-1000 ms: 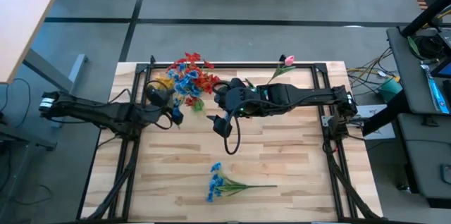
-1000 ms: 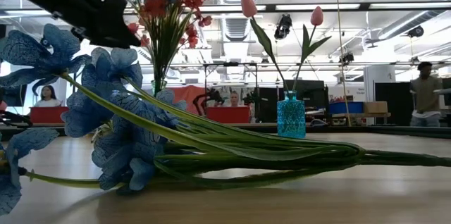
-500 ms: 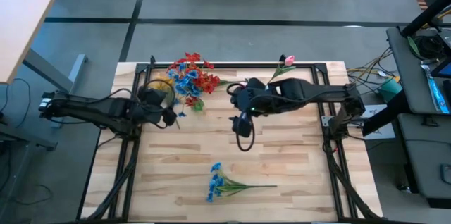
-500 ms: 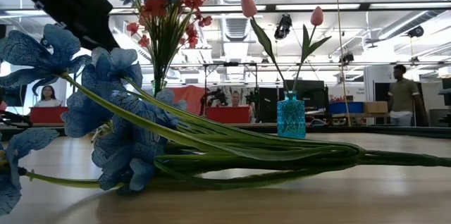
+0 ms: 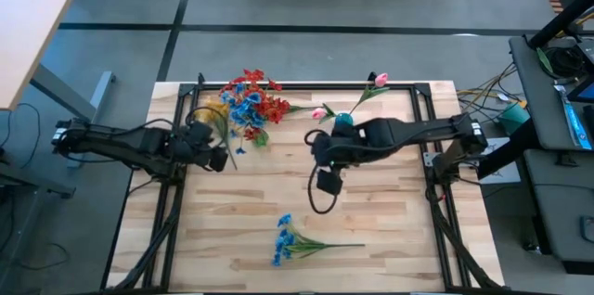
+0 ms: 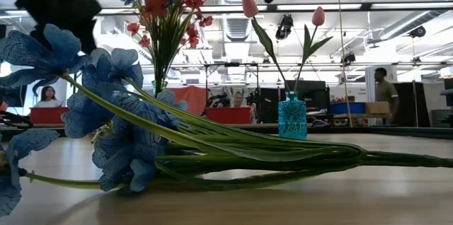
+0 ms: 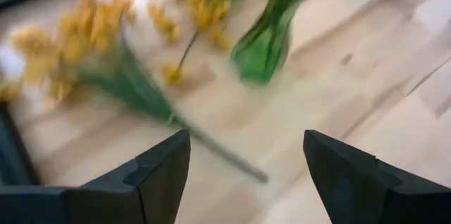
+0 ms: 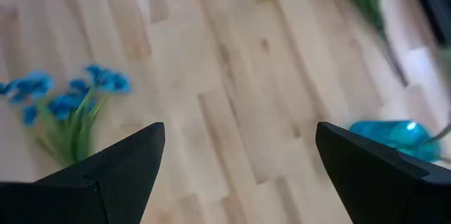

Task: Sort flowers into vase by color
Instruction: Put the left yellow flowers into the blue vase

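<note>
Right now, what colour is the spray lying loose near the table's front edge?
Blue blooms on green stems; clearest in the low view.

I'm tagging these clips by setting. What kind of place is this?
Probably a large open lab or office. The low view shows desks with monitors, ceiling strip lights and a person behind the wooden table; cables trail across the grey floor.

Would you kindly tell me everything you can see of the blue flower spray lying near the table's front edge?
The blue flower spray lies flat on the wooden table, apart from both arms. Its clustered blue blooms look like fabric; thin green stems and leaves fan away toward the right arm's side. In the low view it fills the foreground, stems bundled together. Only the tabletop touches it.
</note>
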